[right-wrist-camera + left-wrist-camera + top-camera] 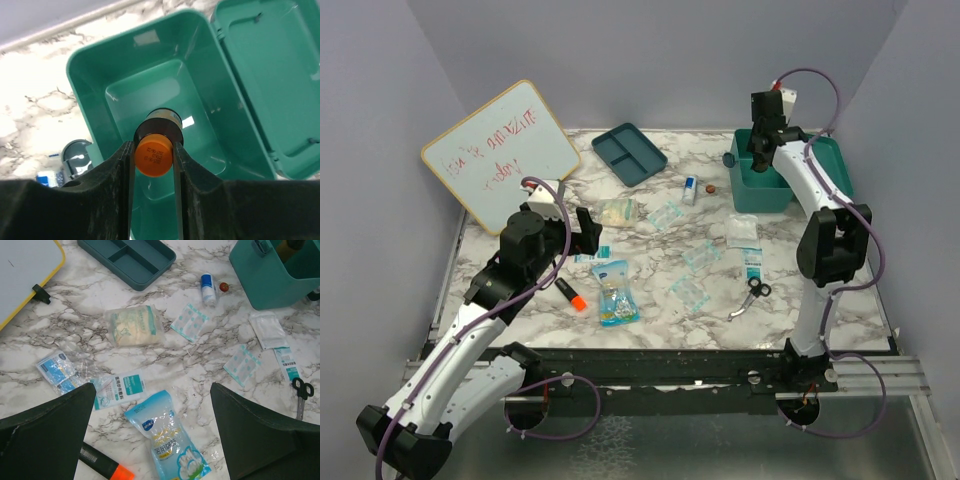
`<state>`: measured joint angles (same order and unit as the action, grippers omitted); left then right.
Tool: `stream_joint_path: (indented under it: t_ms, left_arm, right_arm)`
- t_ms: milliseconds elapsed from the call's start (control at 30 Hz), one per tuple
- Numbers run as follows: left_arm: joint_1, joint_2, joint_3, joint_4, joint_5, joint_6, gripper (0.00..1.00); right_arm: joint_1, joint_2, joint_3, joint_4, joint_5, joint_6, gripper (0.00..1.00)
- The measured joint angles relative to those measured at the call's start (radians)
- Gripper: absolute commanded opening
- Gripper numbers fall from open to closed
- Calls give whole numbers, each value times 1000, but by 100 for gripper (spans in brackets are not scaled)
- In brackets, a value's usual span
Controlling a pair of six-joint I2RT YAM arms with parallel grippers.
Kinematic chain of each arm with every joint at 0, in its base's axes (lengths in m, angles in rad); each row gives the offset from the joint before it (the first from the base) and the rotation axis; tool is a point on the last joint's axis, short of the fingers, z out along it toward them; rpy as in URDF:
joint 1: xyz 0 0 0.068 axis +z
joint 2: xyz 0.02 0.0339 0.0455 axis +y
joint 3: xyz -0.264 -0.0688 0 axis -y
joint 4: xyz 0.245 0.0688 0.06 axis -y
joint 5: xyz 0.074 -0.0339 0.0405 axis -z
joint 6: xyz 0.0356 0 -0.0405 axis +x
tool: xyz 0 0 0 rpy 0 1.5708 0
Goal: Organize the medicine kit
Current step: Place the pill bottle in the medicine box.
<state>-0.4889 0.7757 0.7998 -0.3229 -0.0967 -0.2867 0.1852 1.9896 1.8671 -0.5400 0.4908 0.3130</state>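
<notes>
Right wrist view: bottle (154,155) body was hidden behind its orange cap, clamped in right jaws above the open medicine kit (92,105), at far-right corner of worktop (650,270). Left jaws were spread wide, nothing gripped.

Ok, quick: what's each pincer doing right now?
Left pincer: open, holding nothing.
Right pincer: closed on an orange-capped bottle, above the open medicine kit.
</notes>
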Motion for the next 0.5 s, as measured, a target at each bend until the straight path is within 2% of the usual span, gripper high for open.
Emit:
stream_joint_path:
  t_ms: [333,500]
  left_arm:
    - [-4,0,0,0,1,3,99]
    - [-4,-5,0,0,2,4,99]
  right_arm:
    - [-51,111,22,-2,-105,21,1]
    - [-78,113,-31,70,-157,17,1]
